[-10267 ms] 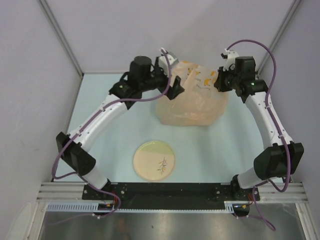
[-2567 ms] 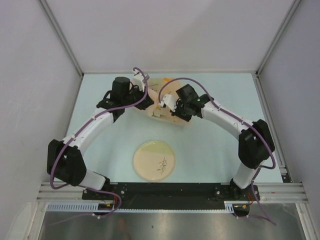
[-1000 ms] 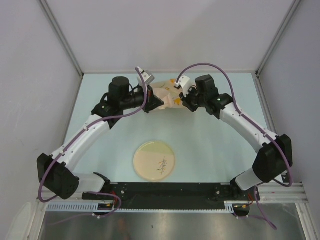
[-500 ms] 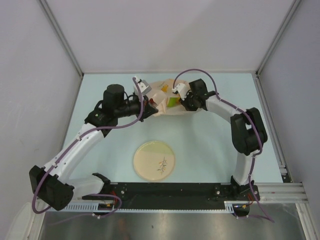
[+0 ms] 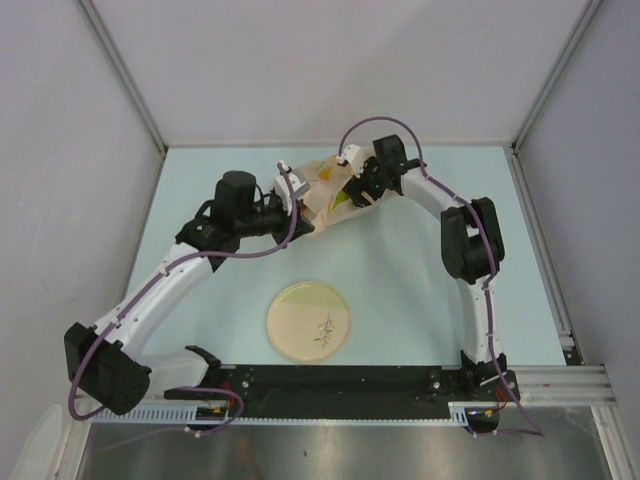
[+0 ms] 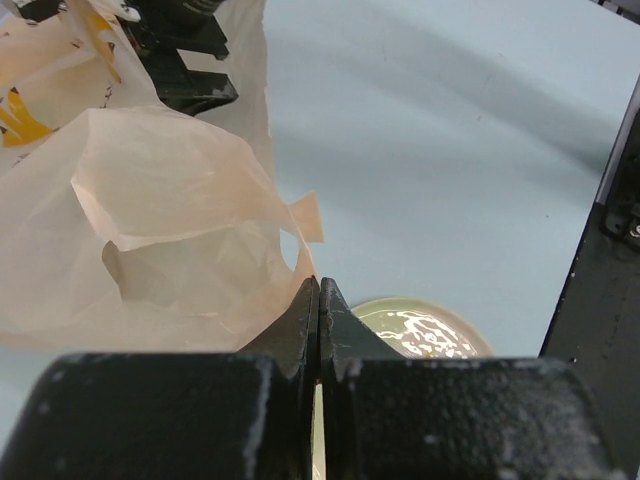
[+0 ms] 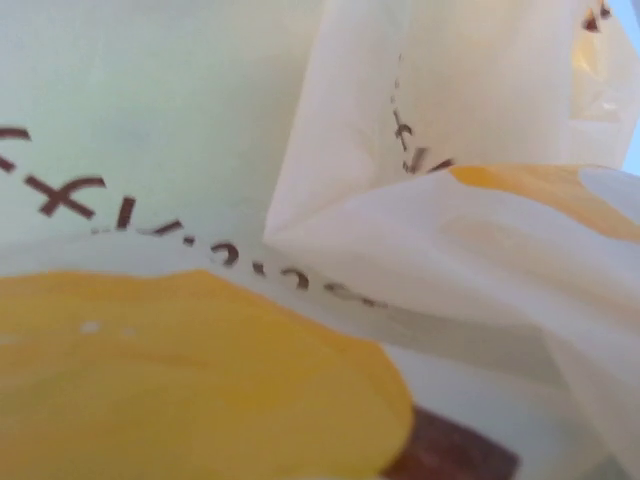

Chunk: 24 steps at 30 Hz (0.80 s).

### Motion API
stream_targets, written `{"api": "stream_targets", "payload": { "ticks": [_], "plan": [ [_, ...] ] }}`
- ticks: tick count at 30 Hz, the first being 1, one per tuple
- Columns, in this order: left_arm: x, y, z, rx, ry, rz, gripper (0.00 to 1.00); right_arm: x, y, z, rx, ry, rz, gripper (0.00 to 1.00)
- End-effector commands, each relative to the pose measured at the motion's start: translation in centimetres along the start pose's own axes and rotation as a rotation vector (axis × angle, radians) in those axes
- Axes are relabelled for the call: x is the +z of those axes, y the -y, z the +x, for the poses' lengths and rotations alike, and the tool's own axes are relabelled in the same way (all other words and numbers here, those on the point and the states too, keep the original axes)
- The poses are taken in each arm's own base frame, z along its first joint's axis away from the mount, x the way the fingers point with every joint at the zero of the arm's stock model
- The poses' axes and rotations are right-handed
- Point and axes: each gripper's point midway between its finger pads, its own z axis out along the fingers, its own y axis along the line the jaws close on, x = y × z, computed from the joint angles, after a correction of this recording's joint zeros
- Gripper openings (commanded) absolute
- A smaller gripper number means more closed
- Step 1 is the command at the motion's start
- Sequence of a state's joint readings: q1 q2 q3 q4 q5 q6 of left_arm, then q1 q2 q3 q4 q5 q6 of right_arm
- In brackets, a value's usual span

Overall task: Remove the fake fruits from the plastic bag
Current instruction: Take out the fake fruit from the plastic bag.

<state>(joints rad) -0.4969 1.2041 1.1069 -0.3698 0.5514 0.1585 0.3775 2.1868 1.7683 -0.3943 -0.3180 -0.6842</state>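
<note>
The peach plastic bag point(image 5: 318, 203) lies crumpled at the back middle of the table. A green fake fruit point(image 5: 343, 197) shows through its film; the other fruits are hidden. My left gripper point(image 5: 302, 208) is shut on the bag's near edge, and in the left wrist view the film point(image 6: 170, 230) runs into the closed tips point(image 6: 319, 288). My right gripper point(image 5: 353, 187) is pressed into the bag's far right side. Its black fingers point(image 6: 195, 92) stand apart in the left wrist view. The right wrist view is filled by printed bag film point(image 7: 450, 100), with its own fingers hidden.
A round beige plate point(image 5: 308, 320) with a small sprig print lies near the front middle, also low in the left wrist view point(image 6: 420, 330). Grey walls close in the left, back and right. The black mounting rail point(image 5: 340, 378) runs along the near edge.
My right gripper has moved down and inward, pushed into the bag and opened. The left gripper has closed on the bag, moving lower. The bag sits lower and more bunched.
</note>
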Motion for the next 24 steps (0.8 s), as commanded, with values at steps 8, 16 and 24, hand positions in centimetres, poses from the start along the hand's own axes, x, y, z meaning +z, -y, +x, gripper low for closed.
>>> {"api": "stream_targets", "payload": {
  "ticks": [8, 16, 24],
  "plan": [
    [0.6, -1.6, -0.9, 0.062, -0.020, -0.030, 0.00, 5.8, 2.0, 1.6, -0.157, -0.061, -0.048, 0.89],
    [1.5, -2.5, -0.1, 0.045, -0.056, -0.048, 0.00, 1.1, 3.0, -3.5, 0.032, 0.030, 0.009, 0.85],
    [0.8, -3.2, 2.9, -0.035, -0.128, -0.121, 0.00, -1.4, -5.6, -6.4, 0.355, 0.085, -0.249, 0.87]
  ]
}}
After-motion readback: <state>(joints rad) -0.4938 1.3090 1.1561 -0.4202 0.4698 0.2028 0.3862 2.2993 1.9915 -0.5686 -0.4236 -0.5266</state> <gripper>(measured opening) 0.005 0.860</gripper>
